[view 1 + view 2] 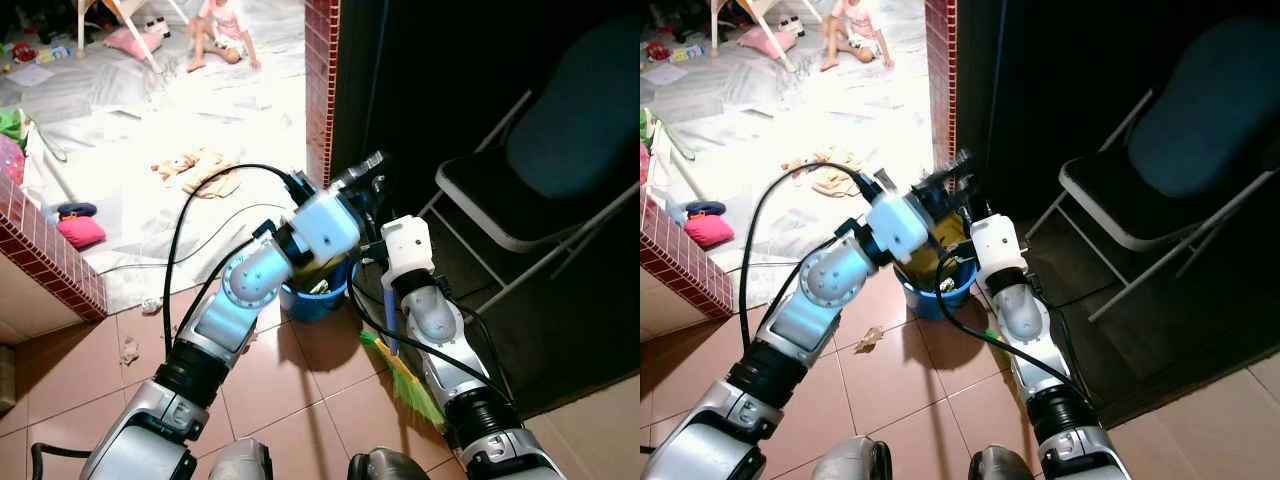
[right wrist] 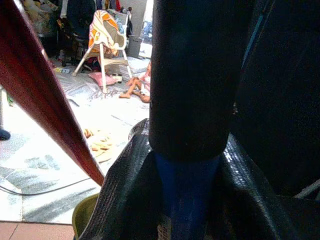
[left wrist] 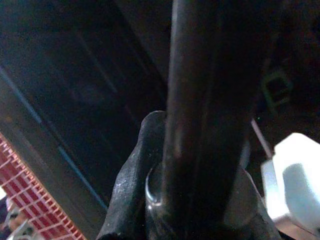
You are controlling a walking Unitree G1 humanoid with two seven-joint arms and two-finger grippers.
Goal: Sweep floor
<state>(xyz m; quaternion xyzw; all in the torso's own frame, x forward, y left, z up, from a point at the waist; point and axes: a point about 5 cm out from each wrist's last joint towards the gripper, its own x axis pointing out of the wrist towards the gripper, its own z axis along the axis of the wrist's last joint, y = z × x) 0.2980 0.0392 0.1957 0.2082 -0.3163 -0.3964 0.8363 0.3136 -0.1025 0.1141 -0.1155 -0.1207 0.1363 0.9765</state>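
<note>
Broom (image 1: 404, 372) is in hand: both tools are closed on its handle, one above the other, right over the blue bucket (image 1: 318, 300). Your right tool (image 2: 187, 165) wraps the blue section of the handle where it meets the black grip; your left tool (image 3: 195, 200) clamps the dark shaft higher up (its fingers (image 3: 131, 180) curl round the pole in the left wrist view). Green bristles sit on the tiled floor (image 1: 300, 420) on the near side of the bucket, beside your right forearm.

Step, as I read it: grip is done, sweeping strokes are not clearly under way. The head is parked close to the robot, tucked between the arms.

Debris I can make out: small crumpled scraps on the tiles (image 1: 130, 349) to the left of the bucket, another bit (image 1: 870, 339) just near it.

Next move needs:
- swing the head out left of the bucket and drag toward a pile
- keep the shaft clear of the bucket rim and the cable (image 1: 180, 250) looping over your left arm
- watch the folding chair (image 1: 540, 180), well to the right of the bucket
- a person (image 1: 222, 30) sits on the floor far beyond the bucket, so keep strokes short
</note>
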